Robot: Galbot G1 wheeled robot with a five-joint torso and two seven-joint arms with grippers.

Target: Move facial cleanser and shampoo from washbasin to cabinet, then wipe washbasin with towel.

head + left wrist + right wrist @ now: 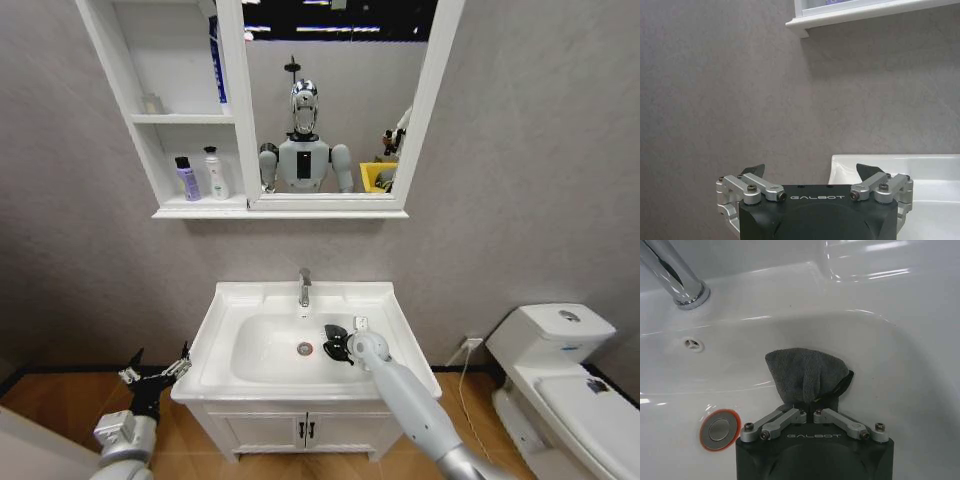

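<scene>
Down low at my left, the left gripper (157,371) hangs beside the vanity, jaws spread on nothing. My right gripper (811,406) is inside the white ceramic washbasin (395,345), jaws pinching the small dark bunched towel (806,372) against the bowl wall near the round drain (719,429) (chrome tap (304,287) just behind). Up on the white shelved cabinet (135,118), a purple bottle (187,180) and a white bottle (214,173) stand side by side.
</scene>
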